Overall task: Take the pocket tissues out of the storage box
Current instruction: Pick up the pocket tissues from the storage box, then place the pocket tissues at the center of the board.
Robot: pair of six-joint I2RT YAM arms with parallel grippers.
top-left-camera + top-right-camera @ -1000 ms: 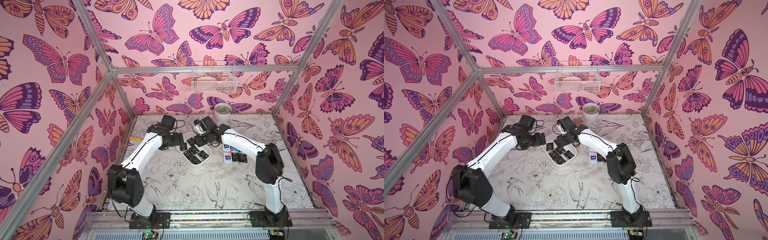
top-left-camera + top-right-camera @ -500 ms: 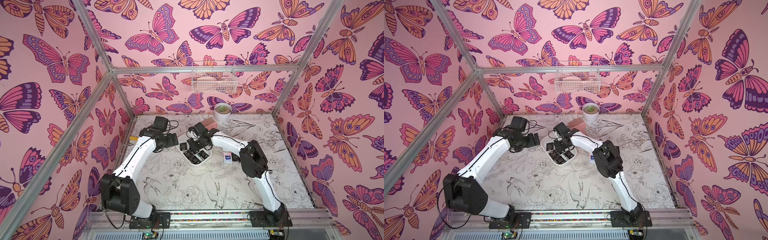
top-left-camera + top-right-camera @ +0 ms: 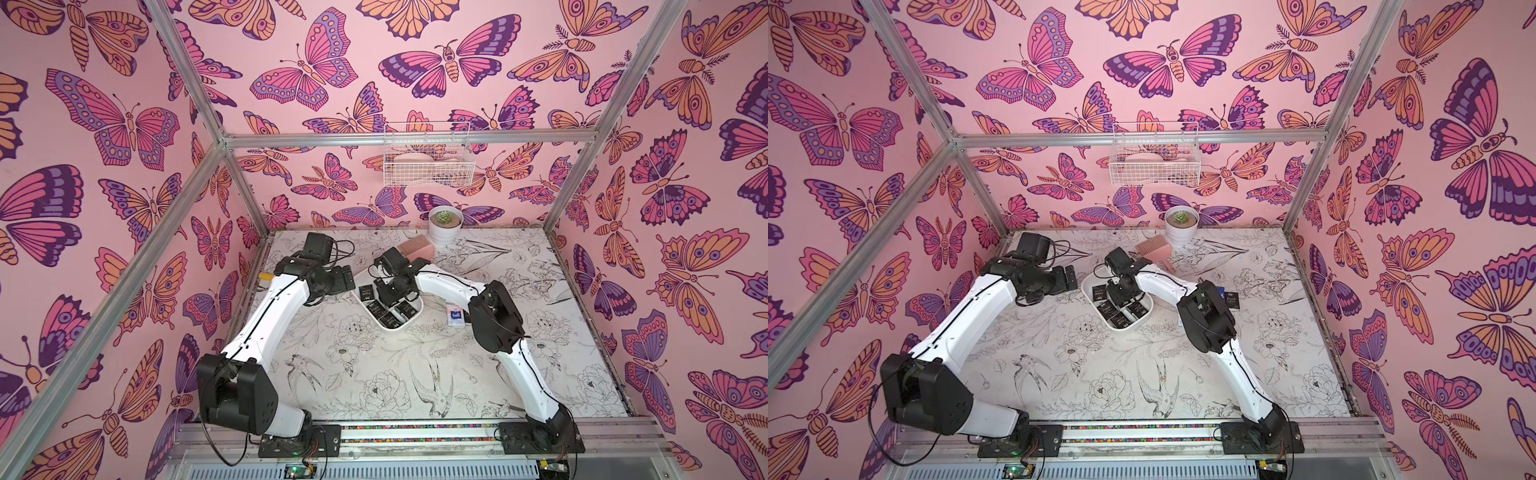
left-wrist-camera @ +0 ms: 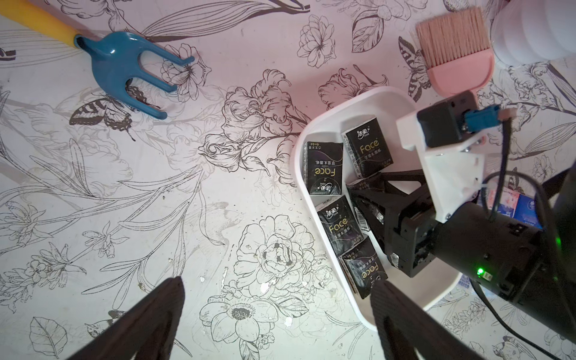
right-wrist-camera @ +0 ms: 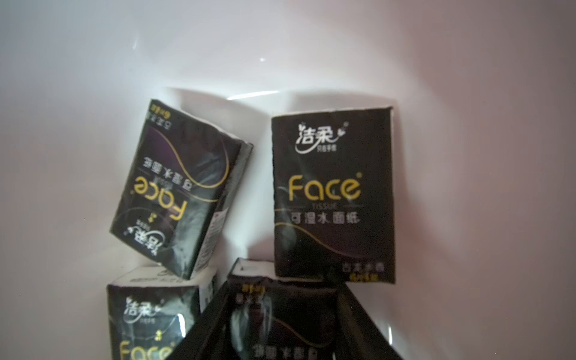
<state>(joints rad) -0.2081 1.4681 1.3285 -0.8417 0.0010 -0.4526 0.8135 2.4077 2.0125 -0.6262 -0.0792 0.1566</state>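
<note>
Butterfly-papered cell, table with a floral line print.

Right gripper is down inside the storage box. Its fingers straddle one black packet of the pocket tissues. Can't tell whether they're actually pinching it or just flanking it. Left gripper is released, jaws spread wide with nothing between them. In both top views it hangs just beside the box's left rim.

Progress is partial, by my read. The left wrist view shows at least five black packets in the box: four lying flat or tilted, plus the one between the right fingers. The right arm hides part of the floor, so there may be more. Already out are several packets, including a white-pink one on the table right of the box, by the right arm's elbow. In a top view a black one lies just right of that elbow. About half of the unloading looks left to do.

Clearance:
- Box sits centre frame, toward the back of the table.
- Pink brush is near its far end, with the plant pot behind that.
- Blue hand rake lies well apart on the left arm's side.
- Lower half of the frame is bare table, so there's plenty of drop room.
- Packets lie close to the box wall, so finger access is tight there.
- Both wrists crowd the box, and that's the collision risk.
</note>
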